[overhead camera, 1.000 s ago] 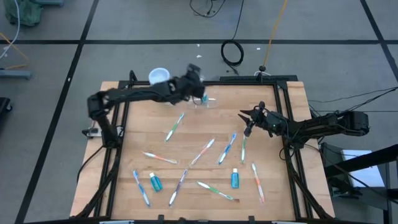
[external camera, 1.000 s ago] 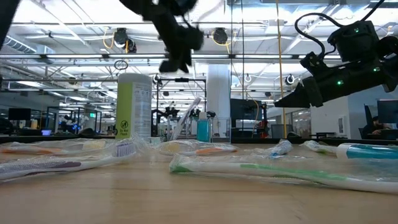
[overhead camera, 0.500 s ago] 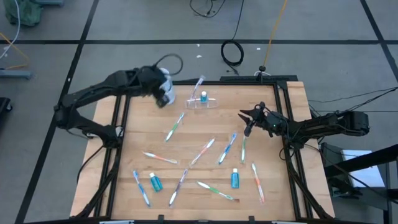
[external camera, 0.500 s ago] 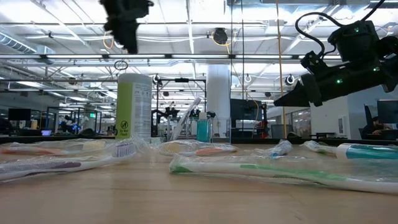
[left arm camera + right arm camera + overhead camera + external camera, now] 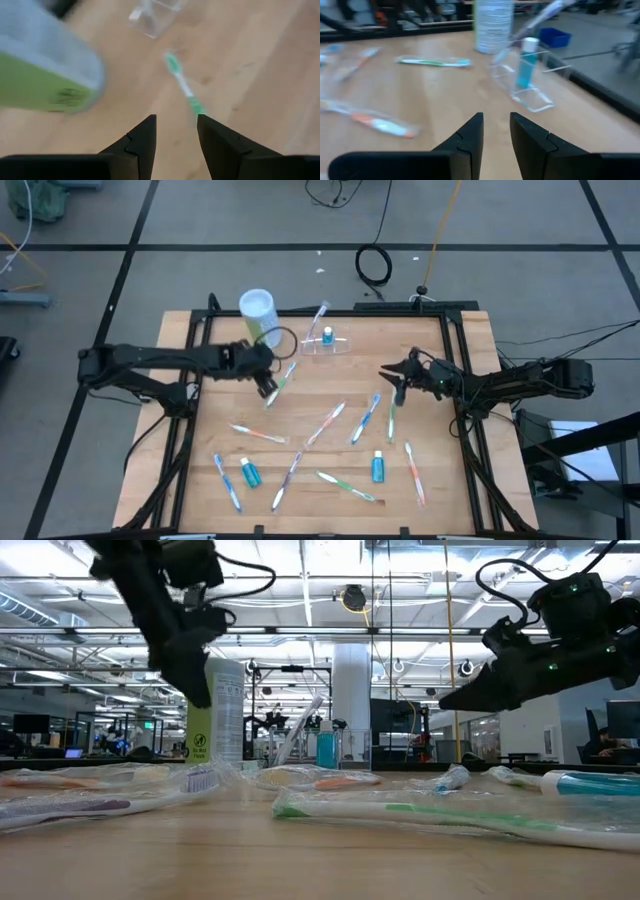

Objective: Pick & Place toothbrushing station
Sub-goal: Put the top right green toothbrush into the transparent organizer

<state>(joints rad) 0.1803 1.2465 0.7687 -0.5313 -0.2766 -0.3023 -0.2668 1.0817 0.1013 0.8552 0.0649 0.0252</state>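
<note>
The toothbrushing station [image 5: 326,345] is a clear plastic holder standing on the table near its far edge, with a toothbrush and a blue tube upright in it. It also shows in the right wrist view [image 5: 530,87] and the left wrist view [image 5: 156,17]. My left gripper [image 5: 270,386] hangs open and empty above the table, left of and nearer than the holder, over a green toothbrush [image 5: 183,89]. My right gripper [image 5: 388,375] is open and empty to the right of the holder, pointing toward the table's left.
A green canister with a white lid [image 5: 257,307] stands at the far edge, left of the holder. Several wrapped toothbrushes [image 5: 327,423] and two teal tubes [image 5: 249,473] [image 5: 378,467] lie scattered over the middle and near half of the table.
My left gripper has left the holder at the far edge, swung toward the table's left past the canister, then come toward the near edge and down. The holder with its toothbrush and tube has stayed in place.
</note>
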